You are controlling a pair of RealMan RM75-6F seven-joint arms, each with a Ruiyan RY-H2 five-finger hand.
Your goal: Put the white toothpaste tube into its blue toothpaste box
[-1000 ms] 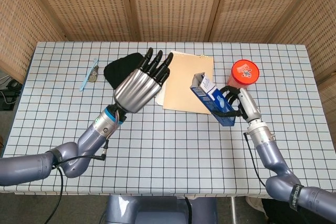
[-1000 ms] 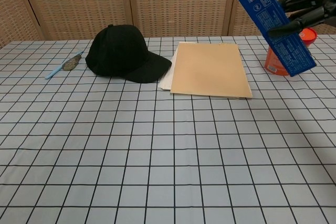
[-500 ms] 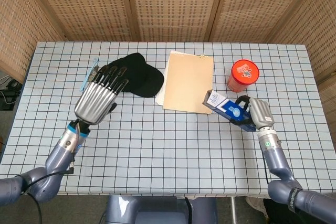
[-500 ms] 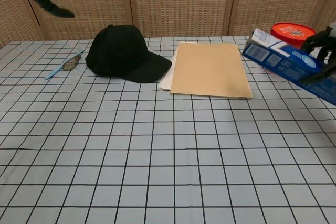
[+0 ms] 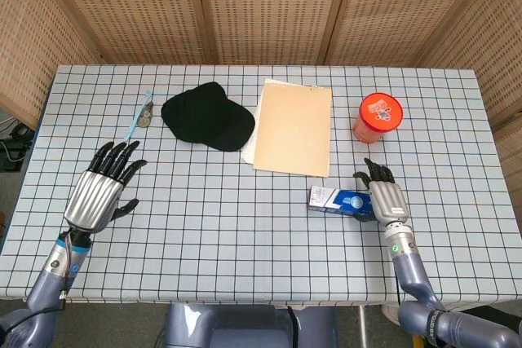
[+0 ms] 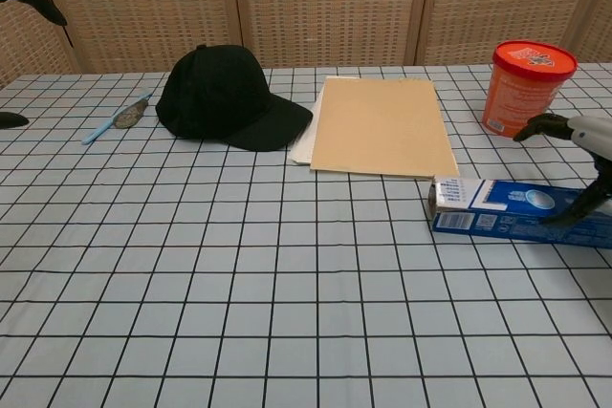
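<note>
Now flat box (image 5: pixel 337 200) under right hand (image 5: pixel 382 198).

The blue toothpaste box (image 5: pixel 337 200) lies flat on the checked table (image 5: pixel 261 250) toward the right edge, its open end facing left; the right hand (image 5: pixel 382 196) rests at its right end, fingers over the box. The left hand (image 5: pixel 102 190) hovers near the left edge with fingers spread, holding nothing. Toward the far edge sit a black cap (image 5: pixel 205 116), a tan folder (image 5: pixel 294 127) and an orange tub (image 5: pixel 378 116); a light blue toothbrush (image 5: pixel 139 115) lies left of the cap.
</note>
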